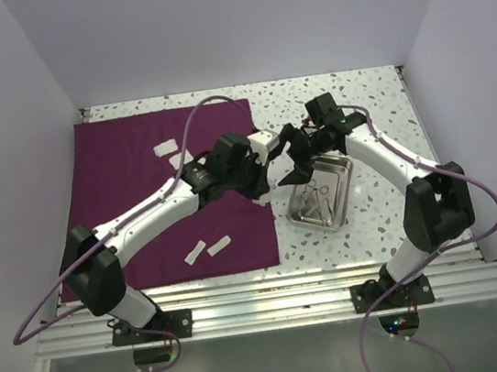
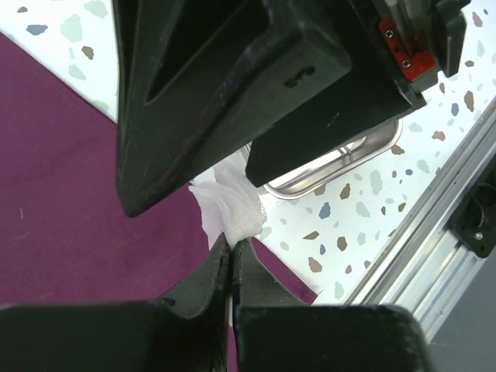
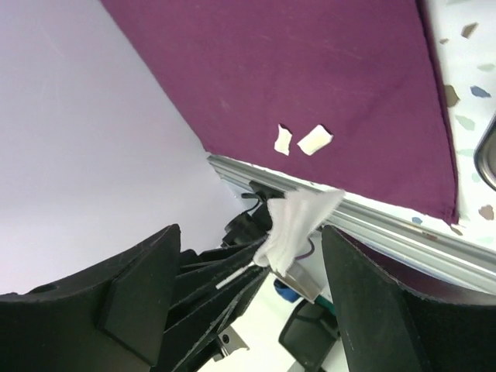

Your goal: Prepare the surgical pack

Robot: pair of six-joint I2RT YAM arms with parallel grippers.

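The maroon cloth lies flat on the left half of the table. Beside its right edge sits the steel tray, with the scissors and tweezers inside. Loose gauze pads rest on the cloth. My left gripper is shut on a white gauze pad, held in the air over the cloth's right edge. My right gripper stands open, a finger on each side of that gauze pad with gaps both sides.
The two arms meet nose to nose over the middle of the table, close to the tray's left rim. An aluminium rail runs along the near edge. Lilac walls close in the left, back and right.
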